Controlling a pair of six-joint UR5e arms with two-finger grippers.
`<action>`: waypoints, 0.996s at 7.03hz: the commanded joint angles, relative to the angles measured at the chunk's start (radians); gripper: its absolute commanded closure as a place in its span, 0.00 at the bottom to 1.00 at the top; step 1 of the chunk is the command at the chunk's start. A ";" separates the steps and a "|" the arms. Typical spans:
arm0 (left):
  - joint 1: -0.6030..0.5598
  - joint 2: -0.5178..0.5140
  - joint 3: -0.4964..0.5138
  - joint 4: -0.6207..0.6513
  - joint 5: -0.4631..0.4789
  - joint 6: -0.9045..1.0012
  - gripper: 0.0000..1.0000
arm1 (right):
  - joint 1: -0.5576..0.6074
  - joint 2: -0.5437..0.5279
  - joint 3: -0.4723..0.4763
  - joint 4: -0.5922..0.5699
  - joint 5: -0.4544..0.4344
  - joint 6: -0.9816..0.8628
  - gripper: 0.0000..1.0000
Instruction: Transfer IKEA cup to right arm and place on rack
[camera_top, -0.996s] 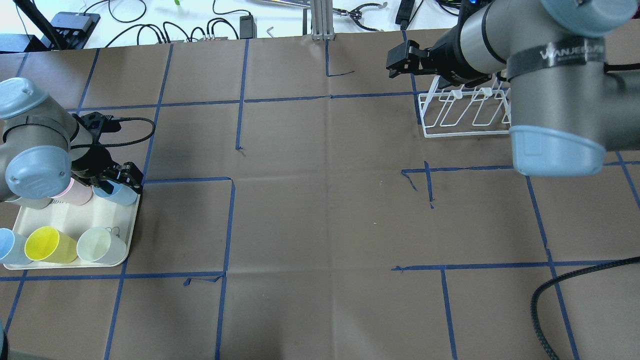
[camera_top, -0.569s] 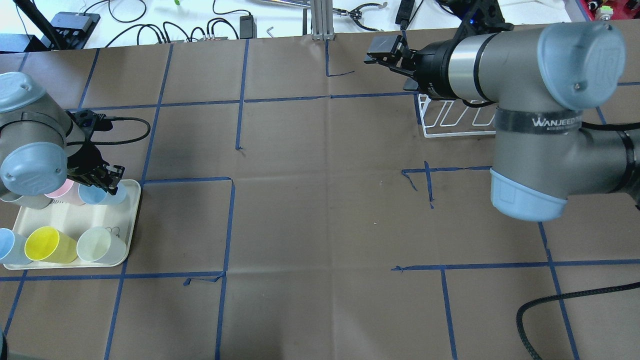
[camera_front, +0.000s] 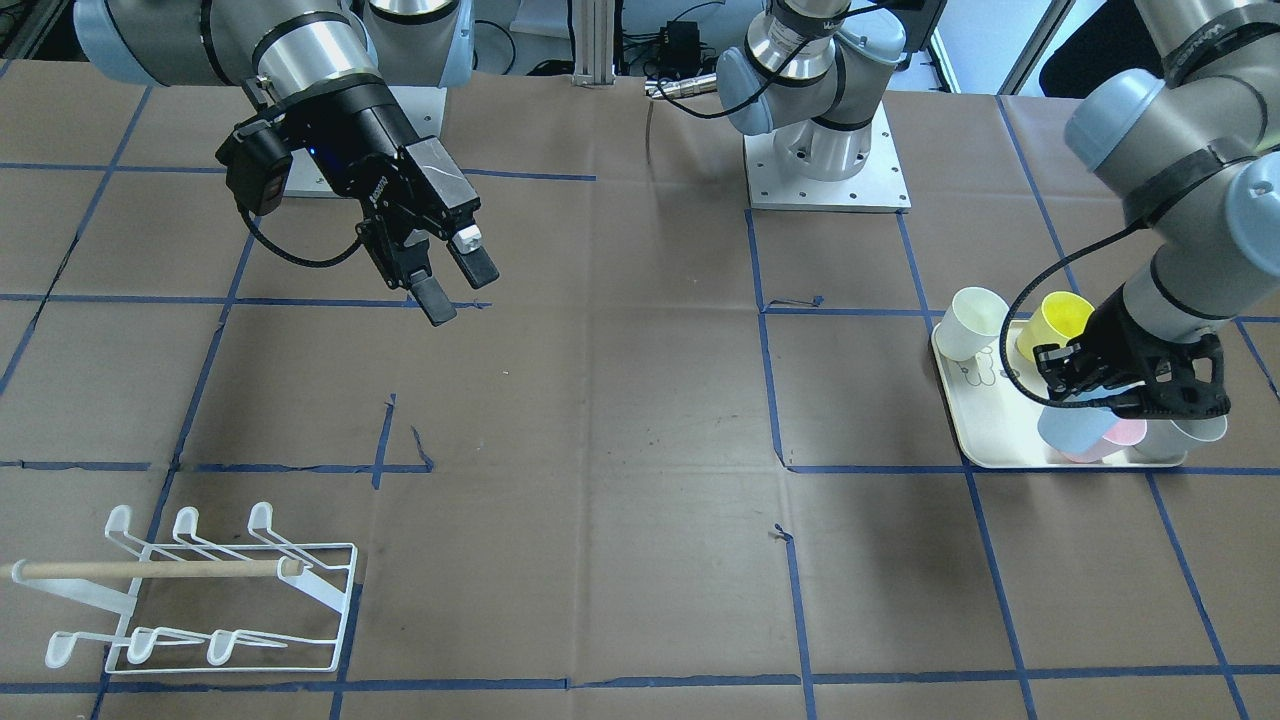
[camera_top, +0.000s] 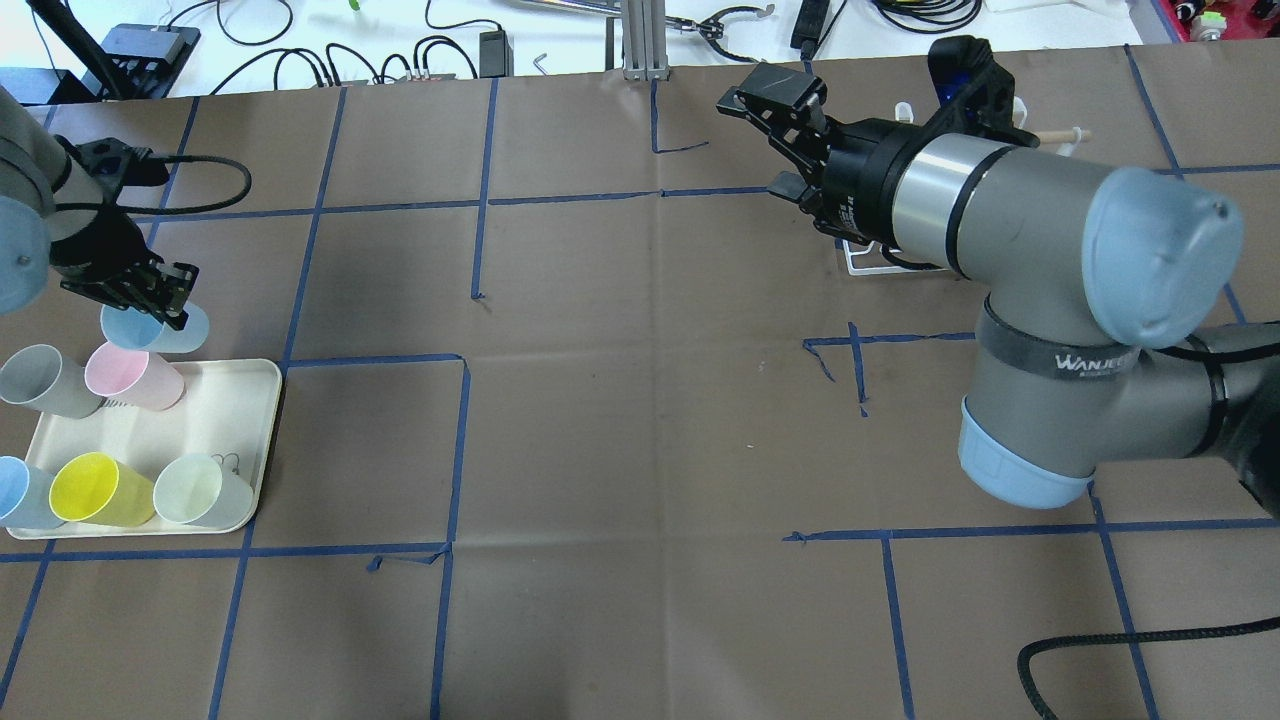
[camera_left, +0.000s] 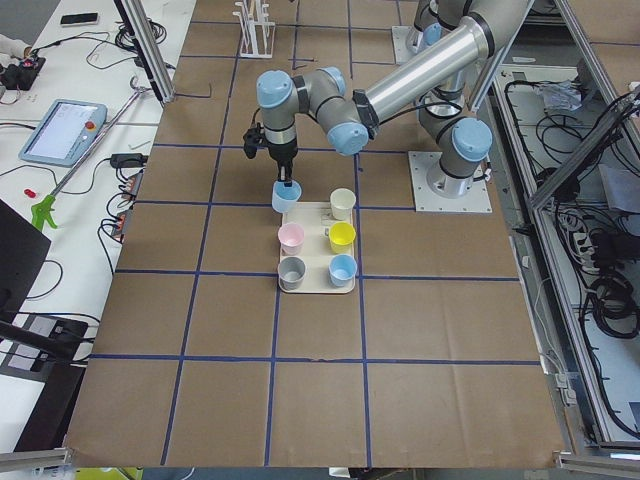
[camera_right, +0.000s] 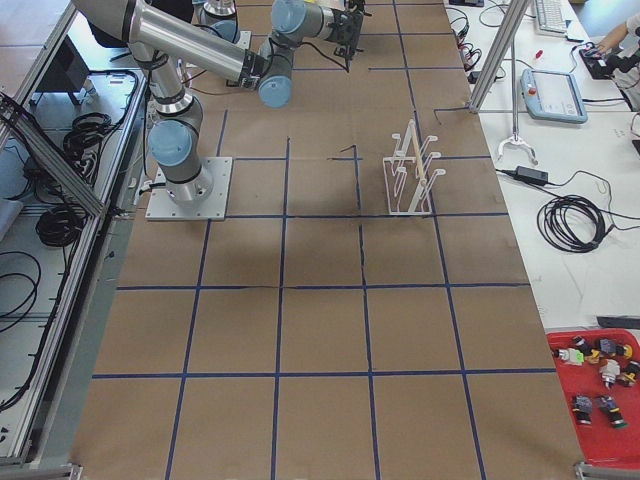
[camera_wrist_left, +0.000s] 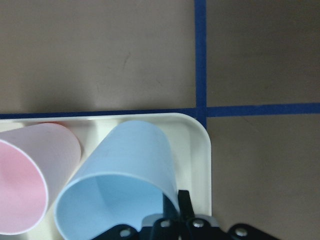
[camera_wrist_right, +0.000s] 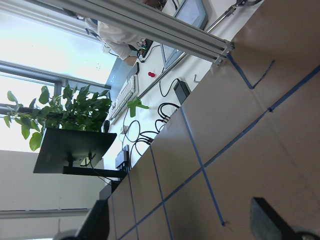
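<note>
My left gripper (camera_top: 150, 300) is shut on the rim of a light blue IKEA cup (camera_top: 165, 328) and holds it in the air over the far corner of the cream tray (camera_top: 235, 420). The cup also shows in the front view (camera_front: 1068, 430) and fills the left wrist view (camera_wrist_left: 125, 180). My right gripper (camera_top: 758, 140) is open and empty. It hovers above the table left of the rack, pointing towards the table's middle (camera_front: 460, 288). The white wire rack (camera_front: 200, 600) with its wooden dowel is mostly hidden under my right arm in the overhead view (camera_top: 868, 264).
On the tray stand a grey cup (camera_top: 45, 380), a pink cup (camera_top: 130, 375), a yellow cup (camera_top: 100, 490), a pale green cup (camera_top: 200, 492) and another blue cup (camera_top: 20, 495). Cables and gear lie beyond the far table edge (camera_top: 300, 50).
My left gripper has lifted the light blue cup off the tray and carried it up and away from me. My right arm has swung leftwards over the rack, its gripper still open.
</note>
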 joint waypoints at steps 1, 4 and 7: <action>-0.028 0.010 0.168 -0.261 -0.101 -0.092 1.00 | 0.000 -0.002 0.069 -0.242 0.001 0.228 0.00; -0.245 0.011 0.250 -0.307 -0.151 -0.368 1.00 | 0.000 -0.002 0.069 -0.251 0.003 0.261 0.00; -0.306 0.065 0.220 -0.190 -0.427 -0.406 1.00 | 0.000 0.001 0.069 -0.251 0.004 0.261 0.00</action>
